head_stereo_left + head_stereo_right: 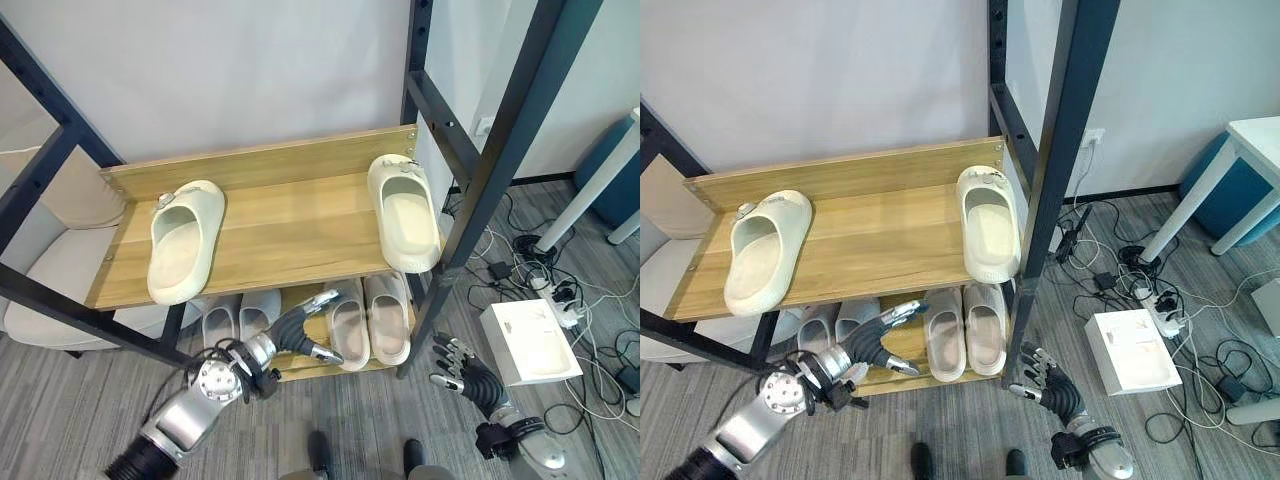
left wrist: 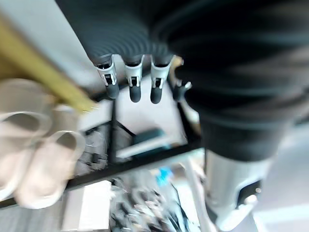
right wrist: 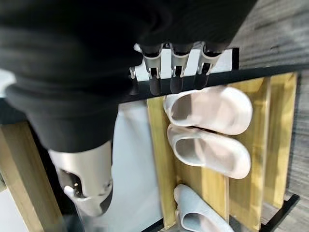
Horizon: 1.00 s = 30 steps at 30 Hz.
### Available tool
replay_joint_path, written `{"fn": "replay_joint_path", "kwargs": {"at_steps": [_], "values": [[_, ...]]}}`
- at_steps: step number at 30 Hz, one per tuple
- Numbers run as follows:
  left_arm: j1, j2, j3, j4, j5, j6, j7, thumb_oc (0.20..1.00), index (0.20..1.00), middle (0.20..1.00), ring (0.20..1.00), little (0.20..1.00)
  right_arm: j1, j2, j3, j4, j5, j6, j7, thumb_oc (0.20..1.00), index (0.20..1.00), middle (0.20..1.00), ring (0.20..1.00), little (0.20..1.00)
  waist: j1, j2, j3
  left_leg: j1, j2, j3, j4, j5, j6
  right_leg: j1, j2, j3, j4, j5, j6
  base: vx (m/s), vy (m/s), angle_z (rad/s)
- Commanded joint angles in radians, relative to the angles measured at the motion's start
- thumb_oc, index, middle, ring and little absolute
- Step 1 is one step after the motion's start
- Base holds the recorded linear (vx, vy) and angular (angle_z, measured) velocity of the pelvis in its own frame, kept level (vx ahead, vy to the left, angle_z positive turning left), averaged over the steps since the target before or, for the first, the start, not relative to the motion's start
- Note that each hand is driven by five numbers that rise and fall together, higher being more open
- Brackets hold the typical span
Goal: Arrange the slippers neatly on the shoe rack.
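I counted two cream slippers on the shoe rack's top shelf, one at the left end and one at the right end, well apart. Below sat two pairs, pale grey and cream-white. My left hand hovered before the lower shelf, fingers extended, holding nothing; my right hand hung loosely open and empty.

You won't find any legible text, number or sign here: the slippers, the shoe rack and the white box show no readable print.
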Motion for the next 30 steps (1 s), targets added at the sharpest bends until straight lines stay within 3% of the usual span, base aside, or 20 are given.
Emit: {"fn": "replay_joint_path", "kwargs": {"at_steps": [1,3,4,5,7,8,9,10,13,16,19,20,23,30], "values": [[-0.109,0.029,-0.006,-0.043,-0.083,-0.078,-0.062,1.0,1.0,1.0,1.0,1.0,-0.031,0.005,-0.008,-0.03,-0.015,-0.026,0.04,1.0,1.0,1.0,1.0,1.0,-0.018,-0.035,-0.008,0.083,0.037,-0.03,-0.004,-0.133,-0.051,-0.031,-0.086,-0.012,0.006,-0.008,0.1,0.0,0.0,0.0],[-0.155,0.022,0.007,-0.135,-0.259,-0.063,-0.096,1.0,1.0,1.0,1.0,1.0,-0.041,0.015,0.009,-0.019,-0.029,-0.03,0.042,1.0,1.0,1.0,1.0,1.0,-0.018,-0.038,-0.012,0.084,0.035,-0.032,-0.004,-0.134,-0.051,-0.028,-0.087,-0.014,0.006,-0.008,0.101,0.0,-0.016,0.0],[-0.169,-0.026,0.038,-0.157,-0.355,-0.06,-0.087,1.0,1.0,1.0,1.0,1.0,-0.047,0.028,0.018,-0.022,-0.038,-0.032,0.039,1.0,1.0,1.0,1.0,1.0,-0.016,-0.041,-0.012,0.085,0.035,-0.034,-0.004,-0.134,-0.05,-0.026,-0.088,-0.016,0.006,-0.008,0.1,0.0,0.0,0.0],[-0.169,-0.026,0.039,-0.158,-0.356,-0.059,-0.087,1.0,1.0,1.0,1.0,1.0,-0.048,0.027,0.018,-0.022,-0.038,-0.032,0.039,1.0,1.0,1.0,1.0,1.0,-0.017,-0.041,-0.012,0.086,0.035,-0.034,-0.004,-0.134,-0.05,-0.025,-0.088,-0.016,0.006,-0.008,0.1,0.0,-0.031,0.0],[-0.165,-0.151,0.136,-0.156,-0.442,-0.092,-0.009,1.0,1.0,1.0,1.0,1.0,-0.063,0.057,0.04,0.015,-0.055,-0.043,0.018,1.0,1.0,1.0,1.0,1.0,-0.009,-0.049,-0.013,0.086,0.033,-0.041,-0.004,-0.134,-0.049,-0.019,-0.088,-0.021,0.004,-0.01,0.096,0.0,-0.019,0.01],[-0.16,-0.191,0.169,-0.143,-0.447,-0.107,0.033,1.0,1.0,1.0,1.0,1.0,-0.069,0.071,0.042,0.025,-0.057,-0.044,0.006,1.0,1.0,1.0,1.0,1.0,-0.005,-0.051,-0.011,0.086,0.031,-0.045,-0.004,-0.133,-0.049,-0.016,-0.089,-0.024,0.003,-0.011,0.094,0.02,-0.056,0.07],[-0.168,-0.269,0.276,-0.105,-0.373,-0.163,0.175,1.0,1.0,1.0,1.0,1.0,-0.07,0.093,0.047,0.035,-0.057,-0.055,-0.019,1.0,1.0,1.0,1.0,1.0,0.008,-0.059,-0.011,0.086,0.03,-0.053,-0.004,-0.131,-0.05,-0.007,-0.09,-0.033,0.0,-0.013,0.091,0.02,-0.047,0.1],[-0.168,-0.27,0.276,-0.105,-0.372,-0.163,0.177,1.0,1.0,1.0,1.0,1.0,-0.07,0.093,0.047,0.036,-0.057,-0.055,-0.019,1.0,1.0,1.0,1.0,1.0,0.007,-0.058,-0.01,0.086,0.03,-0.053,-0.004,-0.132,-0.05,-0.006,-0.09,-0.034,0.0,-0.014,0.091,0.02,-0.049,0.12],[-0.204,-0.291,0.37,-0.056,-0.223,-0.208,0.352,1.0,1.0,1.0,1.0,1.0,-0.072,0.099,0.051,0.052,-0.063,-0.074,-0.047,1.0,1.0,1.0,1.0,1.0,0.016,-0.061,-0.01,0.086,0.03,-0.059,-0.004,-0.13,-0.051,0.0,-0.089,-0.039,-0.002,-0.016,0.088,0.02,-0.026,0.1],[-0.248,-0.249,0.426,-0.026,-0.014,-0.228,0.517,1.0,1.0,1.0,1.0,1.0,-0.07,0.092,0.057,0.06,-0.065,-0.097,-0.067,1.0,1.0,1.0,1.0,1.0,0.018,-0.057,-0.01,0.089,0.03,-0.058,-0.004,-0.13,-0.054,0.005,-0.091,-0.045,-0.003,-0.015,0.091,0.03,-0.008,0.13],[-0.3,-0.176,0.455,0.043,0.205,-0.191,0.679,1.0,1.0,1.0,1.0,1.0,-0.072,0.078,0.077,0.067,-0.071,-0.118,-0.083,1.0,1.0,1.0,1.0,1.0,0.015,-0.052,-0.013,0.091,0.031,-0.056,-0.004,-0.132,-0.057,0.005,-0.092,-0.045,-0.005,-0.014,0.093,0.03,-0.002,0.05],[-0.304,-0.176,0.451,0.047,0.21,-0.191,0.685,1.0,1.0,1.0,1.0,1.0,-0.073,0.079,0.077,0.068,-0.071,-0.118,-0.084,1.0,1.0,1.0,1.0,1.0,0.015,-0.053,-0.012,0.091,0.031,-0.057,-0.004,-0.132,-0.057,0.005,-0.092,-0.045,-0.005,-0.014,0.094,0.04,0.0,0.02],[-0.362,-0.028,0.46,0.207,0.47,-0.092,0.804,1.0,1.0,1.0,1.0,1.0,-0.083,0.05,0.108,0.067,-0.067,-0.132,-0.085,1.0,1.0,1.0,1.0,1.0,0.01,-0.047,-0.019,0.093,0.033,-0.052,-0.004,-0.134,-0.061,0.002,-0.093,-0.046,-0.005,-0.01,0.099,0.06,-0.006,-0.03],[-0.419,0.207,0.442,0.437,0.755,0.076,0.881,1.0,1.0,1.0,1.0,1.0,-0.075,0.002,0.121,0.051,-0.05,-0.154,-0.07,1.0,1.0,1.0,1.0,1.0,-0.005,-0.039,-0.028,0.094,0.036,-0.036,-0.004,-0.14,-0.064,-0.007,-0.096,-0.037,-0.004,-0.005,0.107,0.03,0.005,-0.03]]}}
